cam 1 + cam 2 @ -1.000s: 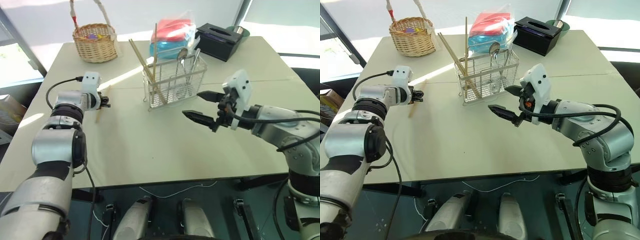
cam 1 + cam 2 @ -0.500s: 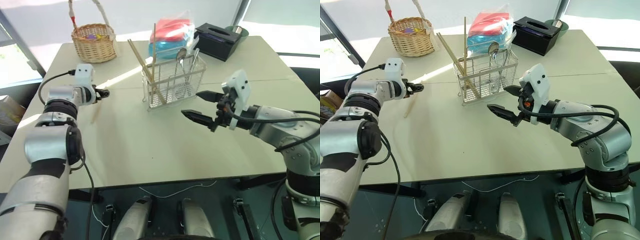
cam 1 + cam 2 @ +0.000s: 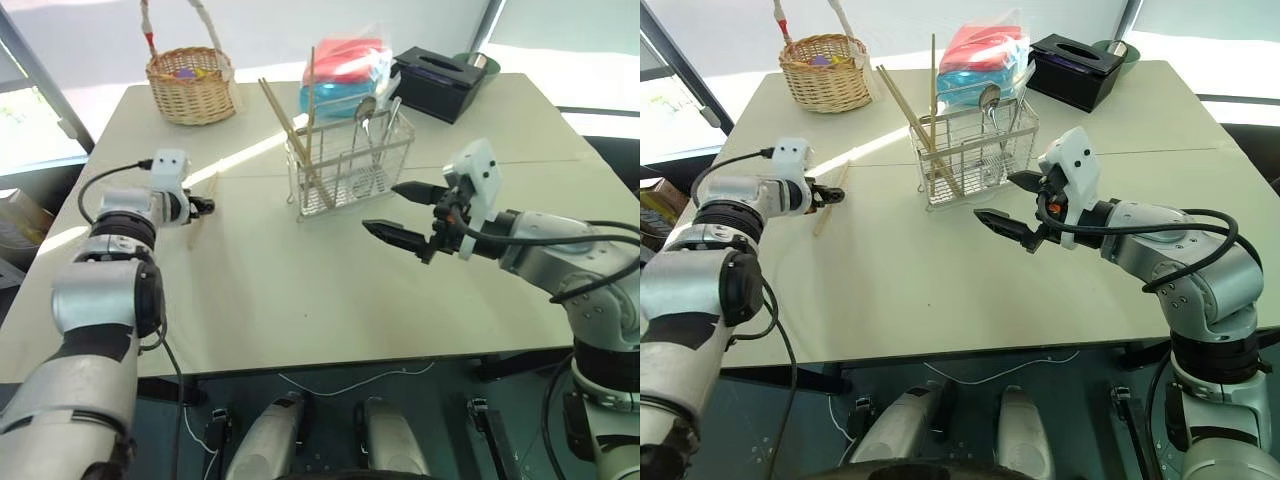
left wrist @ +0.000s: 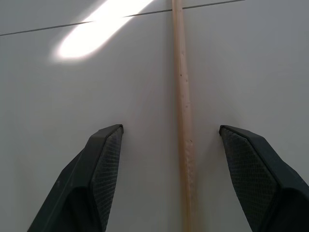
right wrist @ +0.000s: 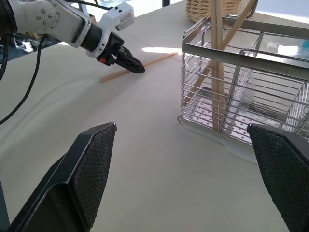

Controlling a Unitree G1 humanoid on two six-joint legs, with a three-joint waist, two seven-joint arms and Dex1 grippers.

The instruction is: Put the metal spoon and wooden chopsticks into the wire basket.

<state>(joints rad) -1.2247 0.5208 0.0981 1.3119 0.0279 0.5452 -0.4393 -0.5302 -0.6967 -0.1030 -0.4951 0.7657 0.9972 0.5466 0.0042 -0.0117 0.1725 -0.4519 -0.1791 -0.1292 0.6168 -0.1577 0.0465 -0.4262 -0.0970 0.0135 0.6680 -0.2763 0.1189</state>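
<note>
The wire basket (image 3: 350, 160) stands mid-table. The metal spoon (image 3: 366, 108) is upright inside it, and wooden chopsticks (image 3: 288, 128) lean out of its left end. One more chopstick (image 4: 182, 121) lies flat on the table at the left. My left gripper (image 4: 169, 129) is open, low over this stick, with one finger on each side and neither touching it. My right gripper (image 3: 381, 207) hovers open and empty in front of the basket, to its right. The right wrist view shows the left gripper (image 5: 133, 66) at the loose chopstick (image 5: 154, 60).
A round wicker basket (image 3: 190, 85) with a tall handle sits at the far left corner. Behind the wire basket are a blue and red bag (image 3: 345, 72) and a black tissue box (image 3: 440, 82). Bare tabletop (image 3: 300, 290) lies in front.
My left gripper moved slightly up and to the left, then came back down over the loose chopstick. The right arm has stayed where it was.
</note>
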